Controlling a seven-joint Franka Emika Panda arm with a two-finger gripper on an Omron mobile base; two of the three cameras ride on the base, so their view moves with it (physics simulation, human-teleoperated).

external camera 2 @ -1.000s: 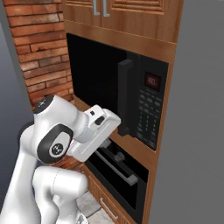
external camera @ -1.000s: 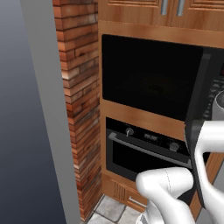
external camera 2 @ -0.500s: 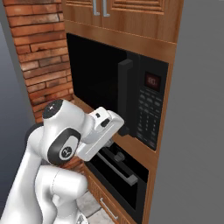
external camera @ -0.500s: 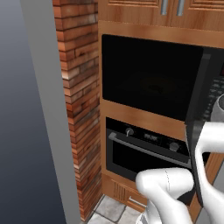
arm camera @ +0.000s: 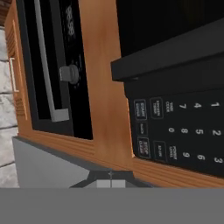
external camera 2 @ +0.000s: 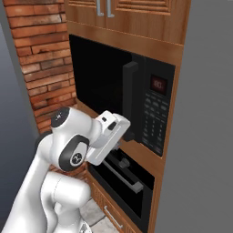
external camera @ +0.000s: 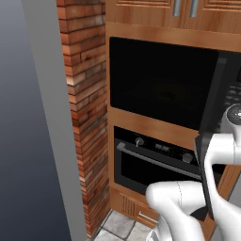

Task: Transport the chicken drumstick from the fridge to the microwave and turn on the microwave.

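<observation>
The microwave [external camera 2: 136, 98] sat built into the wooden cabinet above the black oven [external camera: 155, 162], its door [external camera 2: 129, 102] shut, and its cavity was too dark to tell whether the chicken drumstick lay inside. The hand [external camera 2: 119, 146] was held close to the lower corner of the microwave, just below the door's edge and beside the keypad [arm camera: 179, 127], with the oven's knob [arm camera: 69, 73] and bar handle [arm camera: 46, 65] off to one side. The hand was closed and not holding anything, since its fingertips were nearly touching.
</observation>
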